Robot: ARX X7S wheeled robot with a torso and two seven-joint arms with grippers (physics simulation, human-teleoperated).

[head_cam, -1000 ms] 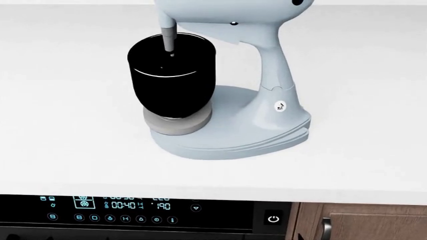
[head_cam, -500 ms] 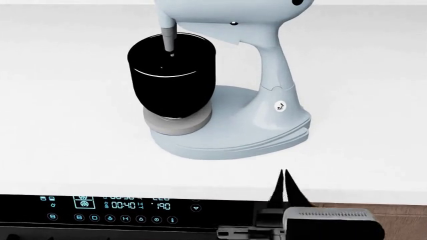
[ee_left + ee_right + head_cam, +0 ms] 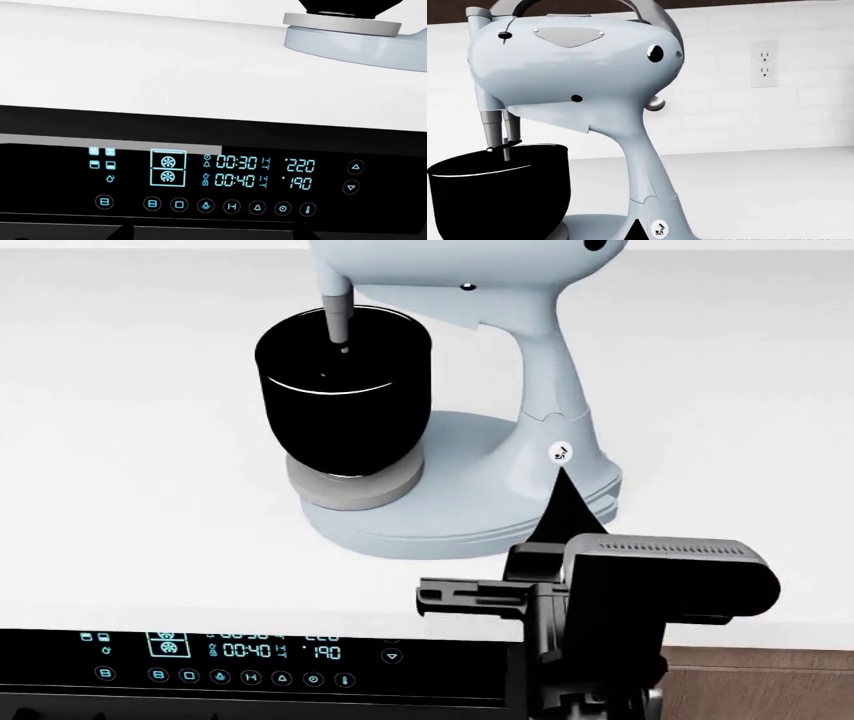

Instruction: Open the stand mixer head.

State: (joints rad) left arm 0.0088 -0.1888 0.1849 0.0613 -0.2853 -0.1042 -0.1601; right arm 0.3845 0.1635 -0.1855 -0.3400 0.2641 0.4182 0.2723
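The stand mixer head point(image 3: 454, 262) is pale blue and rounded, cut off by the head view's top edge. It sits lowered, with its grey beater shaft point(image 3: 336, 318) reaching into the glossy black bowl point(image 3: 344, 390). The right wrist view shows the whole head point(image 3: 574, 70) above the bowl point(image 3: 494, 195). My right gripper point(image 3: 561, 478) is shut and empty. Its tip points up in front of the mixer's neck point(image 3: 554, 390), low by the base, and shows as a black point in the right wrist view point(image 3: 638, 226). My left gripper point(image 3: 213, 234) is open, below the counter's edge, facing the oven panel.
The mixer's flat base point(image 3: 454, 510) stands on a white counter point(image 3: 134, 490). A black oven control panel point(image 3: 220, 175) with lit digits runs under the counter's front edge. A wall outlet point(image 3: 764, 64) is on the white tiled wall behind the mixer.
My right arm has risen from below the view's bottom edge. Its shut gripper now stands in front of the mixer's base and neck. The mixer has not moved.
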